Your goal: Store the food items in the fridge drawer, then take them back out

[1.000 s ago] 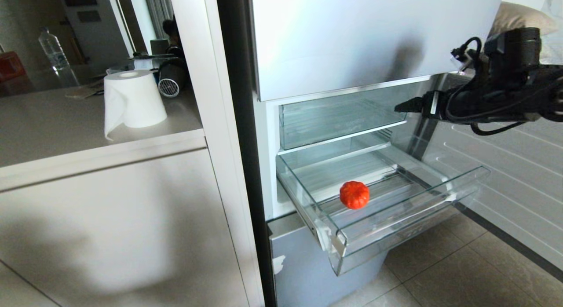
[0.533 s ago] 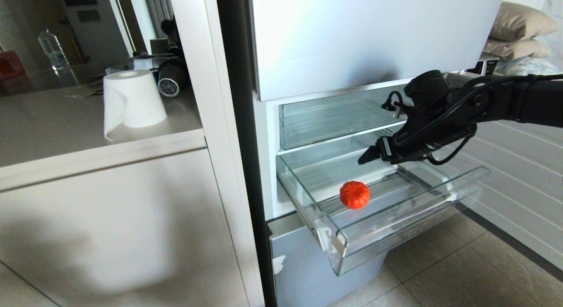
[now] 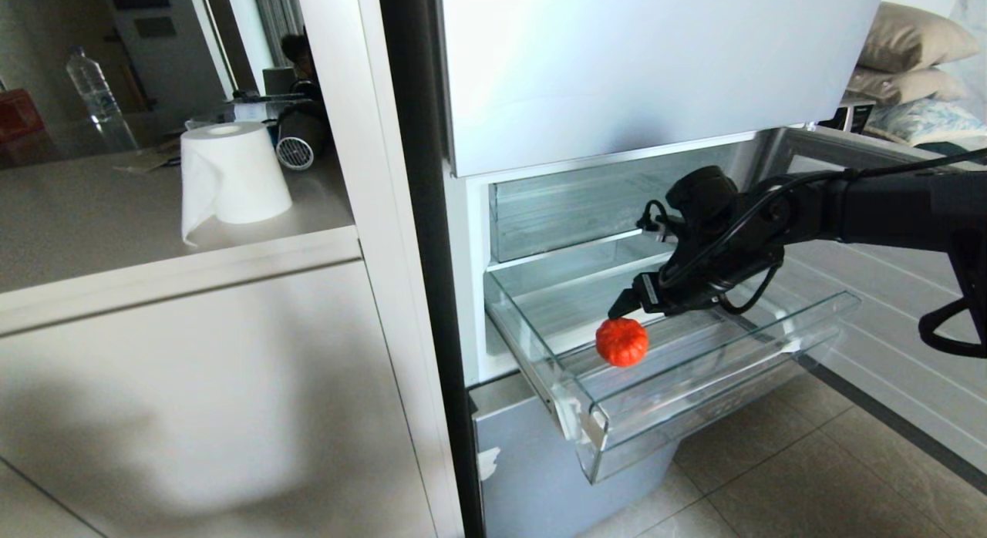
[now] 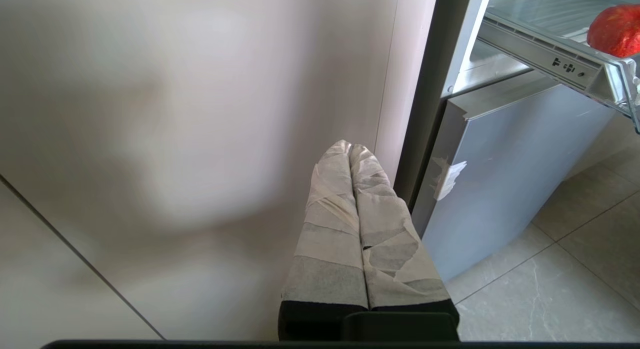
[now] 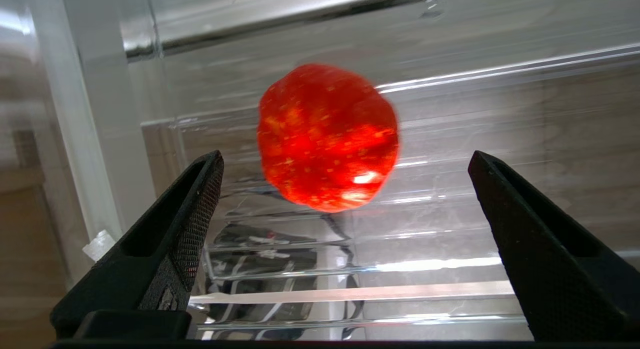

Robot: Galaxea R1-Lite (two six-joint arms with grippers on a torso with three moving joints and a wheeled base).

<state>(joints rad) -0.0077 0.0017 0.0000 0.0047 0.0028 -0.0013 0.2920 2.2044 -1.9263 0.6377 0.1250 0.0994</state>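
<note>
Right gripper [image 5: 345,159] spread wide, poised just above and behind toy pumpkin [image 3: 621,341], not touching. Pumpkin sits on ribbed floor of pulled-out fridge drawer [image 3: 717,403]. Risk: glossy ball rolls away if one finger [image 5: 190,209] nudges first.

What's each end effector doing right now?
Left end effector: shut, empty, parked by the cabinet.
Right end effector: open, holding nothing, just short of the orange ball.

Beige counter [image 3: 116,214] left w/ paper-towel roll [image 3: 231,176] & water bottle [image 3: 92,91]. Grey tile floor [image 3: 810,484]. Cushions [image 3: 910,37] upper right. Bright daylight.
</note>
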